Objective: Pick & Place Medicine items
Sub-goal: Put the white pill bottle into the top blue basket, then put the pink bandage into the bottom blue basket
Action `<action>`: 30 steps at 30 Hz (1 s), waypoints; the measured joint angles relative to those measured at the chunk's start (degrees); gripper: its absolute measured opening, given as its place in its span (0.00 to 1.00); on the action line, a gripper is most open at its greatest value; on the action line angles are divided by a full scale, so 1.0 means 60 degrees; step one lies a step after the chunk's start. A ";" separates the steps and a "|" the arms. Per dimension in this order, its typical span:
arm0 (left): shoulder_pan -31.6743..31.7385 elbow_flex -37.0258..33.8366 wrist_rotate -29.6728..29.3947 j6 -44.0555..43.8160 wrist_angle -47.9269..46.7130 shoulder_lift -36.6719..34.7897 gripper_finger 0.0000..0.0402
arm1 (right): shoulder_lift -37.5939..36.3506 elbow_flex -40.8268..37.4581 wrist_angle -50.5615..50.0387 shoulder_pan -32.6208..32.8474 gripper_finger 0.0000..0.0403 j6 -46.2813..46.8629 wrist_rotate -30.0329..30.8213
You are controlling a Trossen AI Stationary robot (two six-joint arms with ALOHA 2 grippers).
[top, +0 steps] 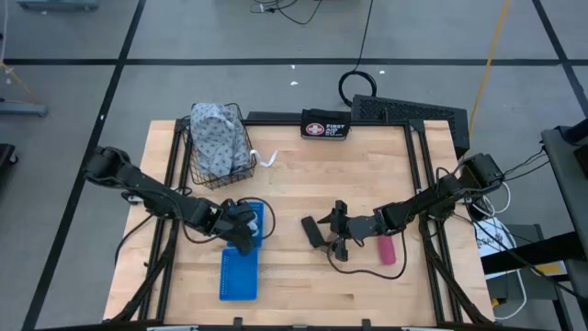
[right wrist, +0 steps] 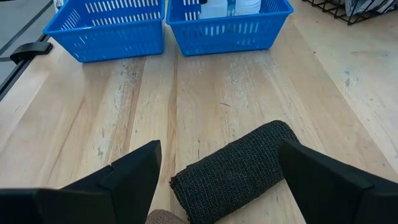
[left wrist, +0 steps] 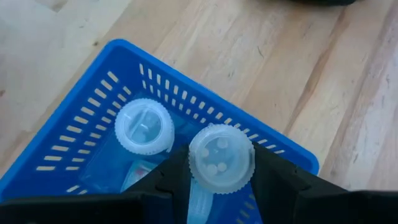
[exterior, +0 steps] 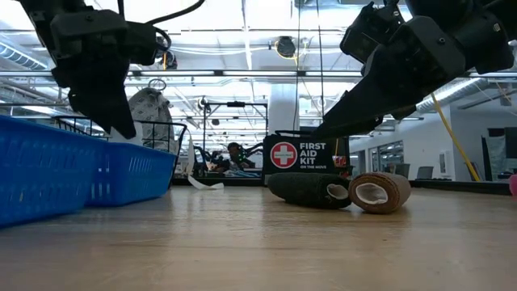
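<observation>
My left gripper [top: 243,230] hangs over the upper blue basket [left wrist: 93,134], shut on a small white bottle [left wrist: 221,155] with a ribbed cap. A second white bottle [left wrist: 144,124] stands in that basket. My right gripper [right wrist: 217,152] is open and low, its fingers on either side of the black oblong roll [right wrist: 236,171], which lies on its side on the table; they do not touch it. The brown roll [exterior: 380,192] lies beside the black one [exterior: 311,190]. The pink tube [top: 389,248] lies on the table under my right arm. My left gripper pinches the white bottle between its two fingers [left wrist: 177,177], at the sides just under the ribbed cap [left wrist: 247,163]. The fingers come slanting down from above. The bottle is upright, cap up, inside the basket's rim; whether its base rests on the basket floor is hidden.
A second blue basket [top: 239,274] stands nearer the front edge. A wire basket with a patterned cloth [top: 220,142] sits at the back left, and the black first-aid pouch [top: 324,127] at the far edge. Bare wood lies between the baskets and the rolls.
</observation>
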 joint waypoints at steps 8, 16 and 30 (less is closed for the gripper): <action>0.0007 0.0000 0.0353 -0.0080 0.0214 0.0312 0.34 | 0.0000 0.0000 0.0000 0.0000 0.77 0.0000 0.0000; 0.0015 0.0000 0.0343 -0.0123 0.0247 0.0325 0.48 | 0.0000 0.0000 -0.0003 0.0000 0.77 0.0000 0.0000; 0.0333 0.0058 0.1203 0.0196 0.0287 -0.0057 0.78 | -0.0273 0.0000 -0.0193 0.0004 0.77 0.0001 -0.0014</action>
